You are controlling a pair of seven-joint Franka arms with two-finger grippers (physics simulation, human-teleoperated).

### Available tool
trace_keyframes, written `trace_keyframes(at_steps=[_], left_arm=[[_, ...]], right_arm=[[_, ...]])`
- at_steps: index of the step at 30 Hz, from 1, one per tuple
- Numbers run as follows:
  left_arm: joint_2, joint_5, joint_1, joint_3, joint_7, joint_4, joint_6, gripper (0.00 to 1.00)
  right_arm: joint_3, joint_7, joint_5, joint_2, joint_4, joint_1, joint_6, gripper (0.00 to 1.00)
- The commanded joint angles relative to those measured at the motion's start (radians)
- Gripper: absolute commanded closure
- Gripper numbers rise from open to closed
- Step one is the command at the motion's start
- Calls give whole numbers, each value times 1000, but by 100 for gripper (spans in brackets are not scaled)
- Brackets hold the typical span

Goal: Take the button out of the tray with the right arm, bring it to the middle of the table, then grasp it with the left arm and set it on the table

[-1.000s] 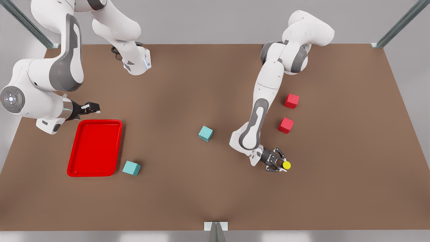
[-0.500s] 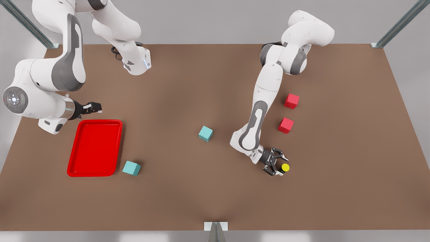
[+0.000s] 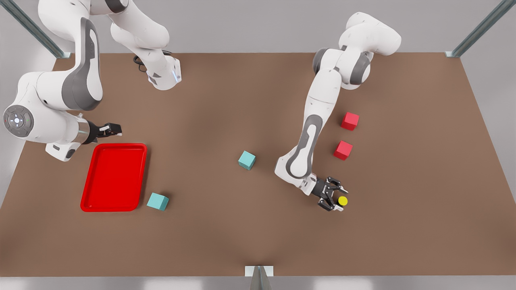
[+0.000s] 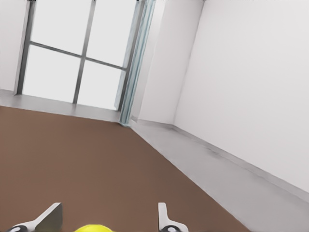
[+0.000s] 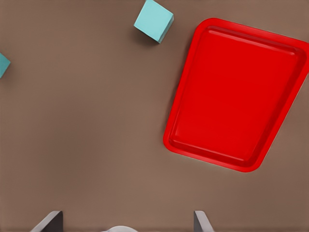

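Note:
The button (image 3: 343, 200), yellow cap up, is on the table (image 3: 225, 233) toward the front view's right. My left gripper (image 3: 338, 199) is open around it, one finger on each side and gaps between. In the left wrist view the yellow cap (image 4: 95, 227) peeks up between the spread fingers (image 4: 52, 217) of the left gripper (image 4: 108, 216). The red tray (image 3: 114, 177) lies at the front view's left with nothing in it. My right gripper (image 3: 116, 129) hovers open just behind the tray's far edge; the right wrist view looks down on the tray (image 5: 236, 96).
Teal cubes sit beside the tray's near corner (image 3: 157, 201) and mid-table (image 3: 246, 160). Two red cubes (image 3: 350, 121) (image 3: 343, 150) lie behind the left gripper, beside its forearm. The right wrist view shows a teal cube (image 5: 153, 20).
The left gripper turned a little and its fingers spread off the button, which settled slightly lower. The right arm shifted slightly and then held still.

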Motion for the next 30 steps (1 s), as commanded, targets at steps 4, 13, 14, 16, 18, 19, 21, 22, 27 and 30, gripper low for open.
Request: trace_keyframes(at_steps=[4, 13, 14, 16, 18, 19, 21, 22, 27, 30], left_arm=[[-75, -64, 3, -3, 389, 17, -29, 4], [-318, -1489, 256, -16, 2389, 269, -323, 0], [-347, -1484, 333, -12, 2582, 353, -473, 0], [-494, -1308, 354, -16, 2693, 376, -567, 0], [-721, -1233, 376, -67, 2782, 228, -546, 0], [-867, -1211, 397, -101, 2784, 68, -451, 0], [-974, -1203, 463, -176, 2848, -64, -382, 0], [-982, -1203, 465, -176, 2871, -65, -385, 0], [-985, -1203, 465, -188, 2897, -65, -394, 0], [-985, -1205, 466, -188, 2897, -65, -394, 0]], right_arm=[[0, -4, 0, -4, 3, 5, -3, 0], [69, -57, -57, -13, 281, 88, -193, 0], [62, -54, -12, -10, 302, 63, -193, 0], [69, -48, -4, -6, 291, 72, -147, 0], [69, -50, -29, -6, 272, 81, -74, 0], [73, -63, -80, -7, 239, 83, -86, 0], [73, -119, -78, -16, 40, 49, -11, 0], [73, -87, -58, -15, 87, 54, -15, 0], [73, 237, -156, -10, 78, 121, 35, 0], [73, 236, -158, -10, 78, 123, 28, 0]])
